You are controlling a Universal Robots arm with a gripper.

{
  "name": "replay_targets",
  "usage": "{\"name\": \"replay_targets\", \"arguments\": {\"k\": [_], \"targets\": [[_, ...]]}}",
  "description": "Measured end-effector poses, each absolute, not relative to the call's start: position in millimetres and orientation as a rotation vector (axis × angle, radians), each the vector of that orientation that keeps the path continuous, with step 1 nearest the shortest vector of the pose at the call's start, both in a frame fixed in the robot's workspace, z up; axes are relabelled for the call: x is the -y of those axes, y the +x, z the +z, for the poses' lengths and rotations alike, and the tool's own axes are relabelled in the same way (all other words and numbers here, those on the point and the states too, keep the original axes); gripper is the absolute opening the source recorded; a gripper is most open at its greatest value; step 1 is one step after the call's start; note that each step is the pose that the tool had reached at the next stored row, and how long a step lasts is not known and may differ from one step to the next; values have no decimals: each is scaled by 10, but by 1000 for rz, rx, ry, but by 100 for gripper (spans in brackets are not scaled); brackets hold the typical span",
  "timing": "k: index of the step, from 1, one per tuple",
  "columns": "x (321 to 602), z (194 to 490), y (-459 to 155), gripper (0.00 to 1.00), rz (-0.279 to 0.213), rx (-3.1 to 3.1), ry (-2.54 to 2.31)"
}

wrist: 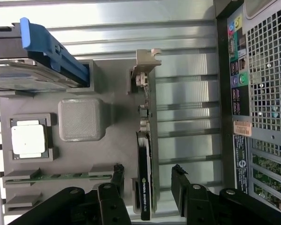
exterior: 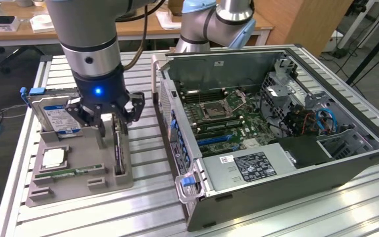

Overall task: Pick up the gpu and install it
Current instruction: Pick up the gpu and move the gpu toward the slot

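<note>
The gripper hangs low over the grey parts holder with its fingers spread wide, gripping nothing. The gpu stands on edge in its slot in that holder, right between the two fingers. In the wrist view the black cooler end of the gpu sits in the gap; one finger is close beside it and the other stands a little clear; I can't make out any contact. The silver bracket is at the card's far end. The hard drive, the processor and the memory stick share the same holder. The open computer case lies just beside it, and no card shows on the motherboard. By my reckoning the approach is made; the grasp, the lift and the fitting are all yet undone.
</note>
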State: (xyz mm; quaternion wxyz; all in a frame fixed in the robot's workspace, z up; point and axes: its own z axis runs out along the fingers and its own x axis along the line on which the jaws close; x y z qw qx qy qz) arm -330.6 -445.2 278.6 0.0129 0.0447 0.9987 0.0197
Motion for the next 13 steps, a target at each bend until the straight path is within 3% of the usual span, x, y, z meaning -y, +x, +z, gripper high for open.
{"name": "replay_targets", "arguments": {"k": [13], "targets": [[4452, 2594, -3319, 53, 59, -3112, 139]]}}
